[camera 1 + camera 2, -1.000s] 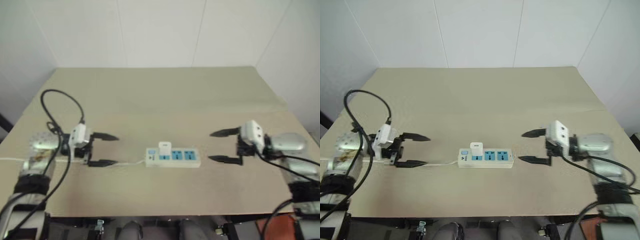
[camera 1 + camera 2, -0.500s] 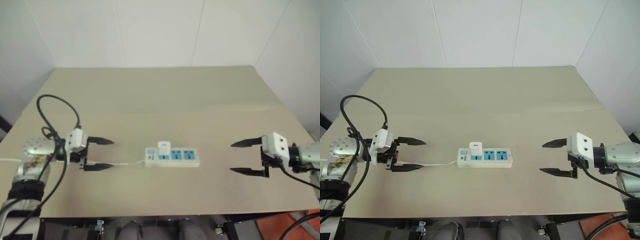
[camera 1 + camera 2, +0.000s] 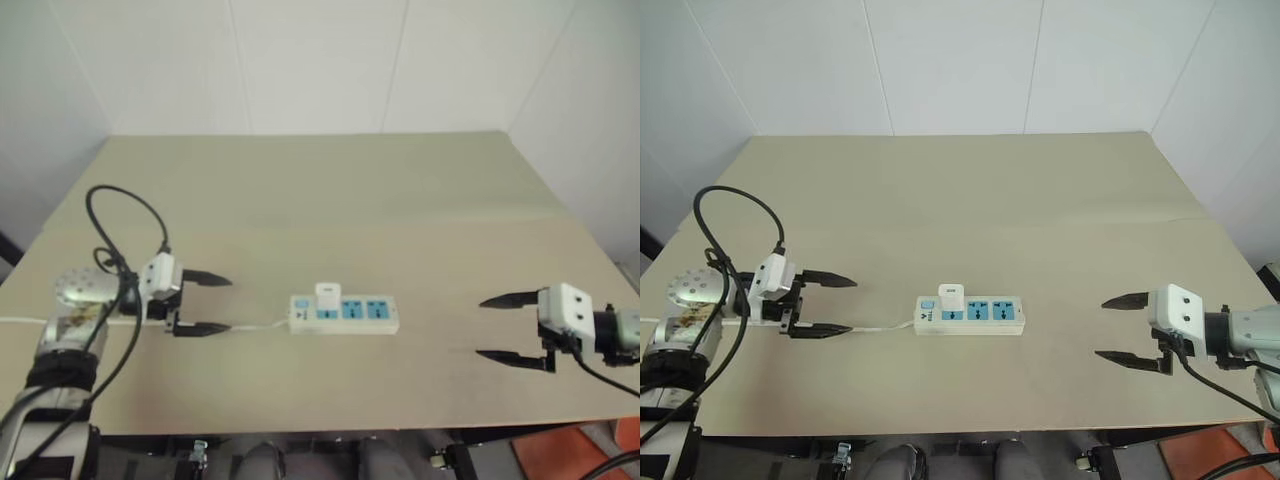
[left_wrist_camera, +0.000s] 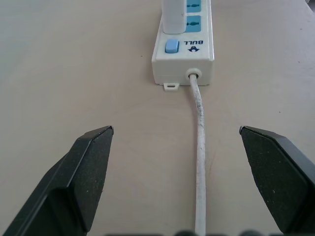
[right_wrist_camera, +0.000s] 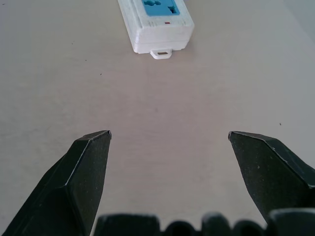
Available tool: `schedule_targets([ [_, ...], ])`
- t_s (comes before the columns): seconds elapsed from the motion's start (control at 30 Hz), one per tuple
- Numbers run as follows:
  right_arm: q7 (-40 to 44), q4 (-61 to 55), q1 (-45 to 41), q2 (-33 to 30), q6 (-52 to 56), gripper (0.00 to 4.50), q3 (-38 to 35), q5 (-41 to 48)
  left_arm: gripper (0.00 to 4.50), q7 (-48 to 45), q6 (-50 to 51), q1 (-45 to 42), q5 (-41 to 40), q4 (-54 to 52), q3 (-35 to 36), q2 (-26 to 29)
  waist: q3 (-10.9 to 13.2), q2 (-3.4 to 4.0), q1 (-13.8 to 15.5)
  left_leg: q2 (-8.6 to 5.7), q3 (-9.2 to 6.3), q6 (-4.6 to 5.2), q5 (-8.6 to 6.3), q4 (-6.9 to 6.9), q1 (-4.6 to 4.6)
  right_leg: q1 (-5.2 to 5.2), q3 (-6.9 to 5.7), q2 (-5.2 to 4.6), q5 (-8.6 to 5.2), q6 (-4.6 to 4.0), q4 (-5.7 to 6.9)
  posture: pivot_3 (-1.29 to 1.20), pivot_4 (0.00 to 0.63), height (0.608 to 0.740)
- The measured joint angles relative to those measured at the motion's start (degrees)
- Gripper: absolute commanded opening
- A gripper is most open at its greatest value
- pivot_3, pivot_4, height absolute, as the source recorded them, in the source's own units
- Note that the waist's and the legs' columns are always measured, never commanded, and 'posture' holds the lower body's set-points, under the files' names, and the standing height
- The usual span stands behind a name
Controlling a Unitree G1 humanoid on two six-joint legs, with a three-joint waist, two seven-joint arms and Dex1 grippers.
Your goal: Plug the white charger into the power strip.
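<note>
Both grippers gape wide, holding nothing: left gripper straddles the thin white cord, right gripper hangs well apart from the power strip (mid-table). The white charger stands plugged in its switch-end socket.

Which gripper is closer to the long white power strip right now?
Left. The left gripper hovers by the long white power strip's cord end; the right gripper is farther off beyond its other end.

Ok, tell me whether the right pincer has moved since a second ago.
Yes. The right pincer, jaws open, has drawn away from the power strip, toward the table's right edge and a little nearer its front edge.
</note>
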Motion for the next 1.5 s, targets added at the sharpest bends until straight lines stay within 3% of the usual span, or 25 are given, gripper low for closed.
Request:
schedule_targets([
  [1.5, -2.77, -2.36, 3.74, -0.81, -1.58, 4.50, -0.50, -0.79, 4.46, -1.31, -0.31, -2.22, 0.03, 1.67, -0.20, -2.51, 0.00, -0.01, 0.09, -0.01, -0.01, 0.00, 0.00, 0.04, 0.03, 0.06, 0.00, -0.01, 0.00, -0.01, 0.02, 0.00, 0.150, 0.740],
])
